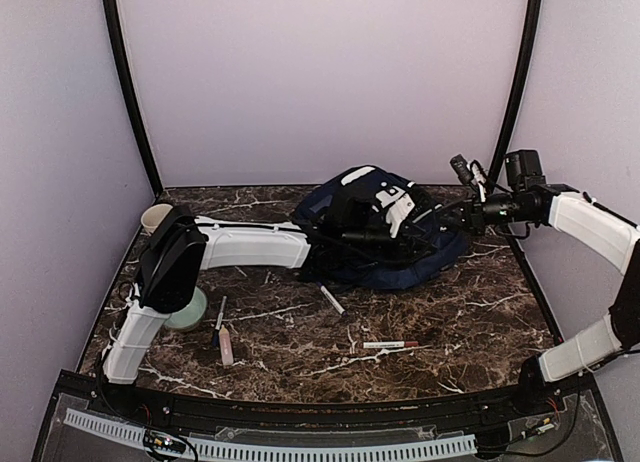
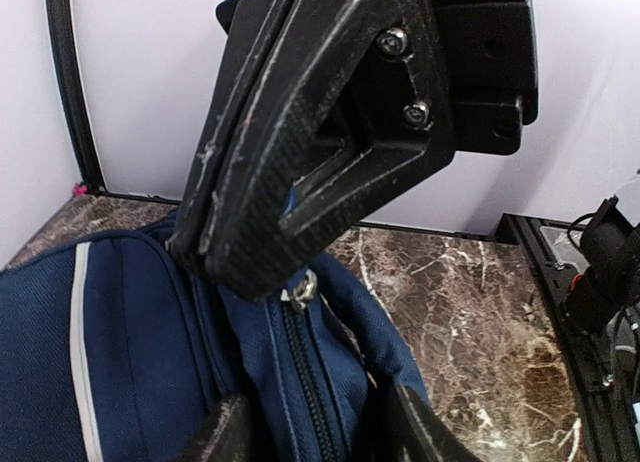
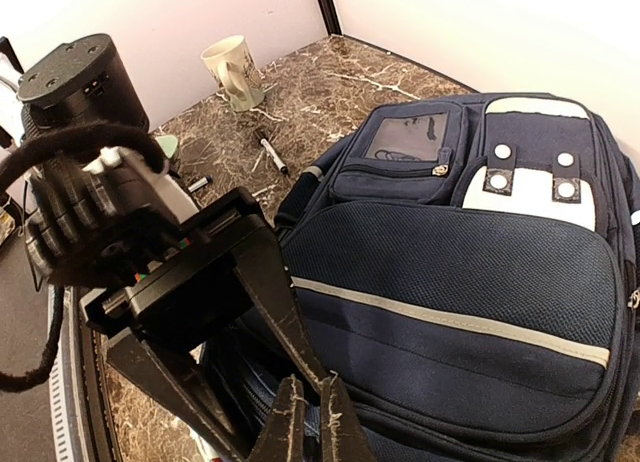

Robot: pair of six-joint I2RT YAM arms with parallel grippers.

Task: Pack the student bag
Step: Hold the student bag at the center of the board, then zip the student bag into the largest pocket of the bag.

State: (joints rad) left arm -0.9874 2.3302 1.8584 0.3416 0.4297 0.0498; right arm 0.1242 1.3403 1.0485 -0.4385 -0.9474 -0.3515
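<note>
The student bag point(image 3: 450, 272) is matt navy woven cloth, its front panel a fine mesh, crossed by a smooth pale-grey stripe point(image 3: 450, 320); its zip pull point(image 2: 300, 288) is shiny metal. The left pincer point(image 2: 250, 347) has fingers point(image 2: 300, 172) of rough, scuffed black plastic with bright metal screws point(image 2: 393, 44). The bench point(image 1: 450, 312) looks like polished marble, and the mug point(image 3: 232, 70) is glossy

Bag point(image 1: 385, 244) fills rear centre. Mug point(image 1: 155, 218) in rear-left corner. Pens point(image 1: 332, 300) scattered front centre. Open tabletop point(image 1: 485, 312) front right.
</note>
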